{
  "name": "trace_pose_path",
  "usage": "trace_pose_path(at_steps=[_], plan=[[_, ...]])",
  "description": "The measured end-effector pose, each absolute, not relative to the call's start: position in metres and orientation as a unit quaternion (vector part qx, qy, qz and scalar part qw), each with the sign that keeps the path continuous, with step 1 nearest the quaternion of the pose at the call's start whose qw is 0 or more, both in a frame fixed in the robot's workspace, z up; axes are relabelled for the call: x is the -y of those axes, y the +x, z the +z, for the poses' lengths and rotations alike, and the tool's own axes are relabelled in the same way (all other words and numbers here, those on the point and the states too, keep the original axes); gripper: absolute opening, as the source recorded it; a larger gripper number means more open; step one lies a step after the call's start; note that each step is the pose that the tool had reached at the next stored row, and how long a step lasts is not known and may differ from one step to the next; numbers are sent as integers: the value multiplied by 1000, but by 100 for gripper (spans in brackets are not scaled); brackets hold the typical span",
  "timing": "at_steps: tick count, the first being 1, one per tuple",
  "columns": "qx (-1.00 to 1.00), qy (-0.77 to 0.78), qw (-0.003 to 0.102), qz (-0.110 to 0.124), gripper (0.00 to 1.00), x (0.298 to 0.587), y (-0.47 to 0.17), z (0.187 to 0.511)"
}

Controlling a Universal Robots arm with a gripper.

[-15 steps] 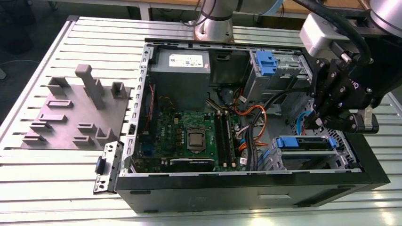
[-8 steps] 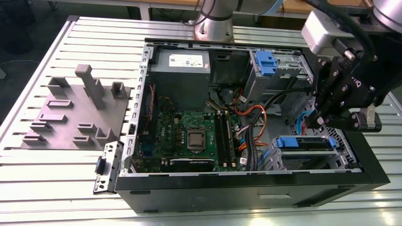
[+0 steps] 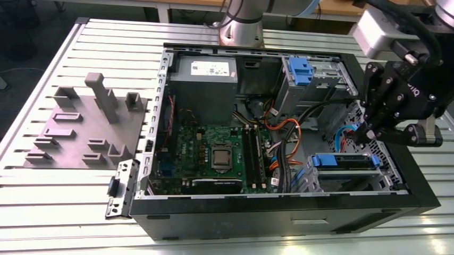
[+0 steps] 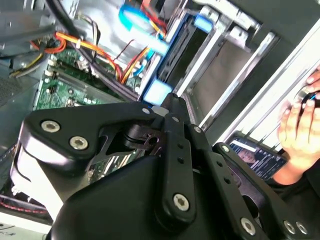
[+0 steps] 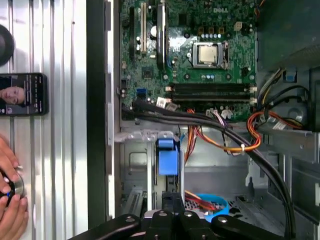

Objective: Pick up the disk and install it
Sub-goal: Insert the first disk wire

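Observation:
The disk (image 3: 345, 161) lies flat in the lower drive cage of the open computer case (image 3: 284, 204), near the case's front on the exterior view's right. Blue carrier tabs show at both of its ends. One blue tab of the disk (image 5: 167, 159) appears in the first wrist view, and the disk's dark edge (image 4: 176, 57) runs between two blue tabs in the second wrist view. My gripper (image 3: 368, 136) hangs just above the disk's end on the exterior view's right. Its fingers (image 5: 172, 202) are shut, pressed together with nothing between them. The gripper (image 4: 167, 102) points down at the cage.
Orange and black cables (image 3: 284, 133) cross between the motherboard (image 3: 212, 154) and the drive cages. A second blue bracket (image 3: 301, 71) sits in the upper cage beside the power supply (image 3: 206, 71). A grey fixture plate (image 3: 85, 127) lies outside the case. A person's hand (image 5: 10, 200) and a phone (image 5: 22, 95) rest on the table.

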State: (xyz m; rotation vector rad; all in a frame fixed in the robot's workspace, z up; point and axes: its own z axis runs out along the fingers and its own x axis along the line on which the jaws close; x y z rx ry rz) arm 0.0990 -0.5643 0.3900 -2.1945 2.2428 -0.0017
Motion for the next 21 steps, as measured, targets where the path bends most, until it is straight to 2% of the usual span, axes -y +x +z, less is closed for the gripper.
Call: trace_pose_path(at_steps=[13, 21], plan=[[-715, -699, 0, 2, 11, 558, 133, 381], [-715, -699, -9, -7, 11, 540, 134, 374]])
